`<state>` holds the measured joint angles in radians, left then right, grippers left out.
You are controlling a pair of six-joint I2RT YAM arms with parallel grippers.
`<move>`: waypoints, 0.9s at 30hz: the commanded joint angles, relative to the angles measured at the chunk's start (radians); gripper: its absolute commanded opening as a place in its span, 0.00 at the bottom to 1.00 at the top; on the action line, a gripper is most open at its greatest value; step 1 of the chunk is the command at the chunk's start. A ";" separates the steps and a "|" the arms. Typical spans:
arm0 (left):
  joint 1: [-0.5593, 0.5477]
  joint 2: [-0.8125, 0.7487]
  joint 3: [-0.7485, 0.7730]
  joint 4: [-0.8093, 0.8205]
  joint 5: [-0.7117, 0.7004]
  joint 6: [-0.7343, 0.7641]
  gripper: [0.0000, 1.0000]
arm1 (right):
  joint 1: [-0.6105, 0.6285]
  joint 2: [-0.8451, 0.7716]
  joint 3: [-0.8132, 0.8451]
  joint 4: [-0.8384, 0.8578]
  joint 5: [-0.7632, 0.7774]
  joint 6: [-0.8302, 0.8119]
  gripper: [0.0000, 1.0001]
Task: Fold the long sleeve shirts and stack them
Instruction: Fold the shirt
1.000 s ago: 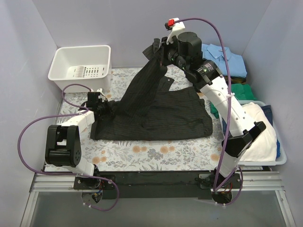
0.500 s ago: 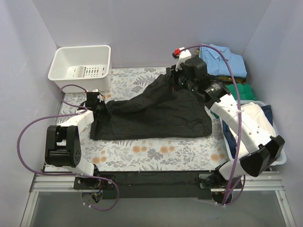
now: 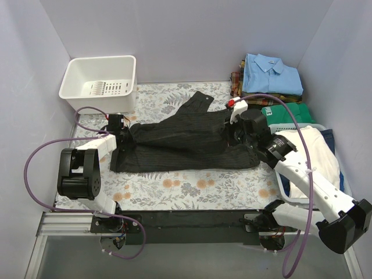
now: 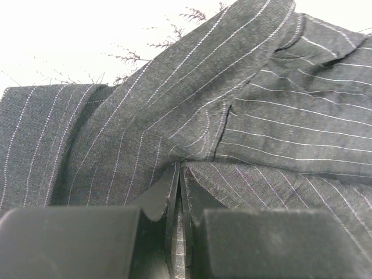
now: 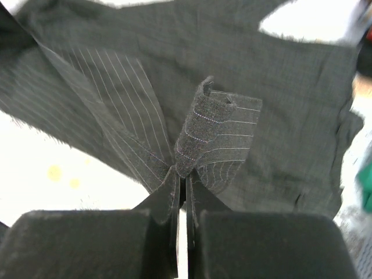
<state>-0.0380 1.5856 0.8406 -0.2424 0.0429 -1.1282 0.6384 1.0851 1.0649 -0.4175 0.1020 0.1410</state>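
Black pinstriped button-up shirt (image 3: 186, 145) lies spread on the floral-print counter (image 3: 174, 189), partly folded. My left tool (image 4: 180, 174) is clamped on cloth at the shirt's left edge, I judge to pin that side against sliding. My right tool (image 5: 185, 174) is clamped on a bunched cuff-like piece, raised over the right half, probably to lay it inward. Folded light blue shirt (image 3: 272, 72) sits far right, likely the stack.

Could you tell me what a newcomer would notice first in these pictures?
The black pinstriped shirt sprawls across the middle of the floral table, pinched at its left end by the left gripper and near its right end by the right gripper. At the back right a folded light blue shirt tops a stack, and a white basket sits back left.
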 commanded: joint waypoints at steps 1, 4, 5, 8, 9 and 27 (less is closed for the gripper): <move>0.010 0.007 0.008 -0.018 -0.023 -0.015 0.00 | -0.006 -0.040 -0.084 0.033 0.002 0.038 0.01; 0.010 0.010 0.005 -0.021 -0.020 -0.018 0.00 | -0.006 -0.053 -0.106 0.003 -0.024 0.075 0.07; 0.010 0.010 0.003 -0.023 -0.018 -0.018 0.00 | -0.006 -0.057 -0.126 -0.029 -0.037 0.087 0.13; 0.010 0.016 -0.001 -0.023 -0.014 -0.022 0.00 | -0.006 -0.083 -0.163 -0.094 -0.123 0.141 0.16; 0.010 0.019 -0.003 -0.023 -0.014 -0.022 0.00 | -0.006 -0.094 -0.169 -0.118 -0.149 0.152 0.17; 0.010 0.043 -0.002 -0.032 -0.001 -0.024 0.00 | -0.006 -0.351 -0.315 -0.501 -0.337 0.400 0.57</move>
<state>-0.0341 1.6131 0.8402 -0.2539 0.0483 -1.1572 0.6350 0.8604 0.7601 -0.8143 -0.2043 0.4213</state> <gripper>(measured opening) 0.010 0.569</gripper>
